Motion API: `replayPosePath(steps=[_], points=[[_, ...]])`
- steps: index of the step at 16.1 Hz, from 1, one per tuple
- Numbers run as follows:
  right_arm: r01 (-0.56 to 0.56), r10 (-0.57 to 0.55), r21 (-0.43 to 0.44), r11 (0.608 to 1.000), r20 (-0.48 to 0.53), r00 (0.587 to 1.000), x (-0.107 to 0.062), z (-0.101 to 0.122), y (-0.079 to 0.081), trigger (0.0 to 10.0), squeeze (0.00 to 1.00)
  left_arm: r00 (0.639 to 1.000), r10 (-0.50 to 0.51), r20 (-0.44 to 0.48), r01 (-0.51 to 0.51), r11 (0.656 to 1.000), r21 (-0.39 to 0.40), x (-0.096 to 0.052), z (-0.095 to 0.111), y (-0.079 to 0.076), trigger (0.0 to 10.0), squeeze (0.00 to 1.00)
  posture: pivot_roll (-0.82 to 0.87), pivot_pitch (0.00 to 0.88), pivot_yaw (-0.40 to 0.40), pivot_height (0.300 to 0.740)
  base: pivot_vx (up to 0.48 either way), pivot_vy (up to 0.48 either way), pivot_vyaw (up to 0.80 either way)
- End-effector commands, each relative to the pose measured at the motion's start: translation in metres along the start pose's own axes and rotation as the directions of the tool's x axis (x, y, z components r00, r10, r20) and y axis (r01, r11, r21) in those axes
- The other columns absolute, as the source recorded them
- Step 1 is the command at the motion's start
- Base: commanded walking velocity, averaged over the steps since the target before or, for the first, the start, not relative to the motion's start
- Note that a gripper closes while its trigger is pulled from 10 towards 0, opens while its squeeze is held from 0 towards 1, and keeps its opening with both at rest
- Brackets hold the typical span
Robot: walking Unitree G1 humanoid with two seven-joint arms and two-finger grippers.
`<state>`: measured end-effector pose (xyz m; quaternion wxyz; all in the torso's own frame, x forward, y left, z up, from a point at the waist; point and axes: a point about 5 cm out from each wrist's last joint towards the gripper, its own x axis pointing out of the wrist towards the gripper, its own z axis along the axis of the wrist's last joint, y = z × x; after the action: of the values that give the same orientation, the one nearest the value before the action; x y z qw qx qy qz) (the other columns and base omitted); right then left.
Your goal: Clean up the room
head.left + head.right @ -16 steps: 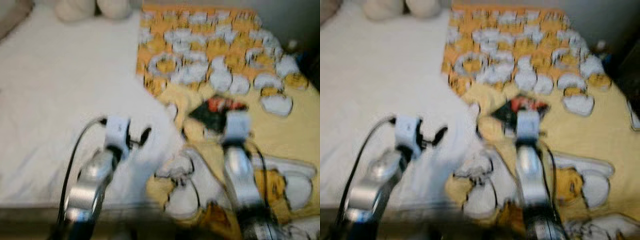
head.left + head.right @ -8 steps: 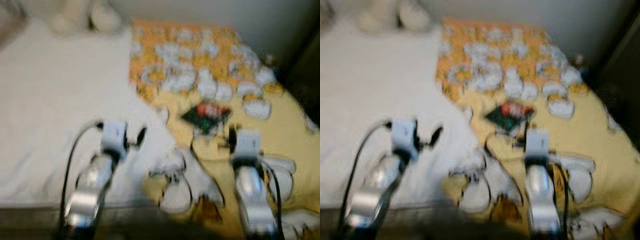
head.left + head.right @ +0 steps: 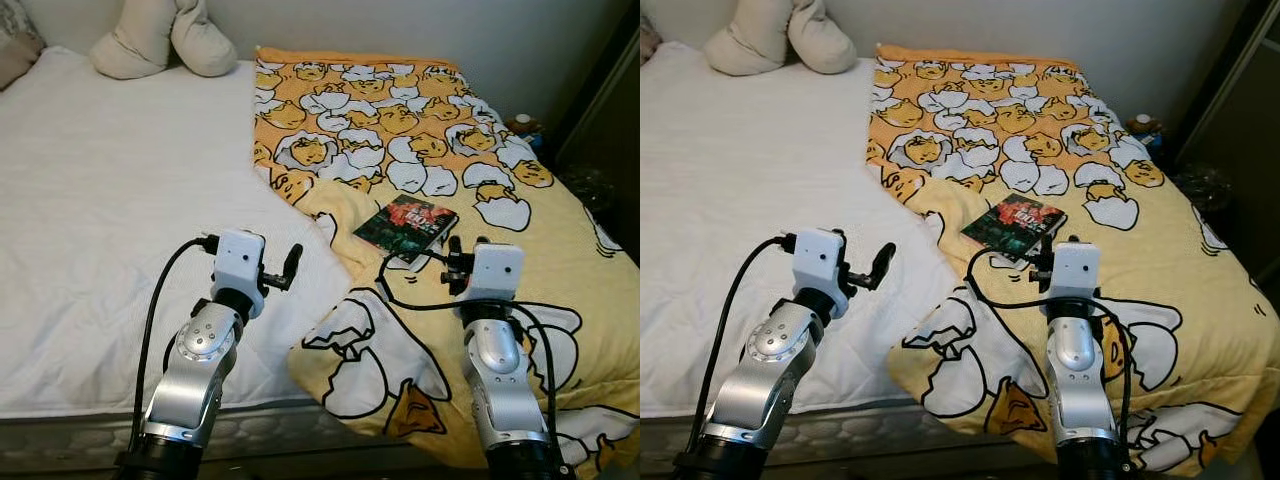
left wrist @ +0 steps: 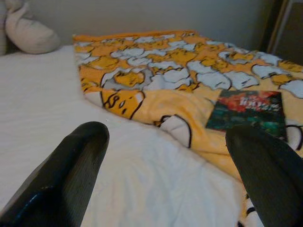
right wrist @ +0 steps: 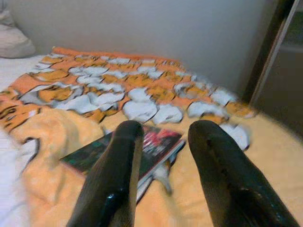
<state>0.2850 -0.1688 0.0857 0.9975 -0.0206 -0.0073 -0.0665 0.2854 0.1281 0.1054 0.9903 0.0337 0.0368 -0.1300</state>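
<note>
A book (image 3: 407,225) lies on the yellow blanket (image 3: 420,140) just ahead of the right gripper (image 5: 163,142), fingers narrowly parted and empty; left gripper (image 4: 165,156) spread wide beside it; next, probably reaching for the book.

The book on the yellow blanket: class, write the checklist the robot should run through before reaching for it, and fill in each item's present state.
1. Book in plain sight, nothing lying on it: ok.
2. Book lies flat on the egg-print blanket, not hanging over the bed edge: ok.
3. Right gripper open, pointed at the book, holding nothing: ok.
4. Right gripper short of the book, no contact yet: ok.
5. Left gripper open, over the white sheet, out of the right arm's way: ok.
6. Whether the soft blanket folds under the book will let a finger slide beneath it: cannot tell.
</note>
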Motion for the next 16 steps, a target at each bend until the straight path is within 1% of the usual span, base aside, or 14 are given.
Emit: replayPosePath(steps=[1,2,3,4,5,6,7,8,9,10,11,12,15,16], points=[[-0.008,0.011,0.071,0.997,-0.044,0.999,0.003,-0.004,0.001,10.0,1.00,1.000,0.009,-0.007,-0.009,1.000,-0.008,0.003,0.000,0.001,10.0,0.00,0.03,0.000,-0.032,0.740,0.000,0.000,0.00],[-0.011,0.016,0.086,0.996,-0.053,0.998,0.003,-0.006,0.001,10.0,1.00,1.000,0.018,-0.008,-0.018,1.000,-0.009,0.003,0.000,0.001,10.0,0.00,0.03,0.000,-0.032,0.740,0.000,0.000,0.00],[0.013,-0.003,0.123,0.992,-0.087,0.996,0.004,-0.010,0.000,10.0,1.00,0.998,0.067,-0.005,-0.068,0.997,-0.036,0.003,0.001,0.006,10.0,0.00,0.02,0.000,-0.032,0.740,0.000,0.000,0.00],[0.030,-0.015,0.144,0.989,-0.105,0.994,0.004,-0.012,-0.002,10.0,1.00,0.989,0.147,-0.003,-0.147,0.983,-0.106,0.002,0.001,0.015,10.0,0.00,0.02,0.000,-0.031,0.740,0.000,0.000,0.00],[0.039,-0.018,0.178,0.983,-0.120,0.993,0.001,-0.014,-0.003,10.0,1.00,0.971,0.238,0.008,-0.233,0.958,-0.164,-0.002,0.003,0.027,10.0,0.00,0.02,0.000,-0.030,0.740,0.000,0.000,0.00],[0.041,-0.004,0.221,0.974,-0.167,0.986,-0.005,-0.020,-0.004,10.0,1.00,0.964,0.266,0.024,-0.259,0.953,-0.157,-0.007,0.004,0.031,10.0,0.00,0.02,0.000,-0.032,0.740,0.000,0.000,0.00],[0.019,0.020,0.215,0.976,-0.180,0.983,-0.009,-0.024,-0.004,10.0,1.00,0.969,0.246,0.033,-0.240,0.962,-0.132,-0.009,0.004,0.028,10.0,0.00,0.03,0.000,-0.032,0.740,0.000,0.000,0.00],[0.010,0.030,0.215,0.977,-0.181,0.983,-0.010,-0.024,-0.004,10.0,1.00,0.971,0.236,0.034,-0.230,0.966,-0.120,-0.010,0.004,0.027,10.0,0.00,0.03,0.000,-0.032,0.740,0.000,0.000,0.00],[0.005,0.039,0.220,0.976,-0.197,0.980,-0.011,-0.027,-0.003,10.0,1.00,0.980,0.195,0.037,-0.190,0.977,-0.098,-0.010,0.004,0.020,10.0,0.00,0.03,0.000,-0.031,0.740,0.000,0.000,0.00],[-0.004,0.046,0.212,0.977,-0.194,0.980,-0.011,-0.026,-0.003,10.0,1.00,0.982,0.185,0.038,-0.181,0.980,-0.089,-0.009,0.004,0.018,10.0,0.00,0.03,0.000,-0.031,0.740,0.000,0.000,0.00],[-0.024,0.058,0.188,0.982,-0.178,0.982,-0.011,-0.024,-0.002,10.0,1.00,0.984,0.173,0.044,-0.168,0.981,-0.097,-0.009,0.005,0.016,10.0,0.00,0.03,0.000,-0.029,0.740,0.000,0.000,0.00],[-0.052,0.075,0.143,0.988,-0.163,0.984,-0.011,-0.020,0.000,10.0,1.00,0.985,0.166,0.043,-0.161,0.982,-0.096,-0.009,0.004,0.015,10.0,0.00,0.03,0.000,-0.029,0.740,0.000,0.000,0.00],[-0.045,0.065,0.125,0.991,-0.165,0.984,-0.010,-0.019,-0.001,10.0,1.00,0.987,0.157,0.044,-0.152,0.984,-0.092,-0.009,0.005,0.015,10.0,0.00,0.02,0.000,-0.034,0.740,0.000,0.000,0.00],[-0.047,0.058,0.076,0.996,-0.157,0.986,-0.009,-0.018,-0.003,10.0,1.00,0.989,0.139,0.049,-0.136,0.988,-0.073,-0.008,0.005,0.013,10.0,0.00,0.02,0.000,-0.035,0.740,0.000,0.000,0.00]])
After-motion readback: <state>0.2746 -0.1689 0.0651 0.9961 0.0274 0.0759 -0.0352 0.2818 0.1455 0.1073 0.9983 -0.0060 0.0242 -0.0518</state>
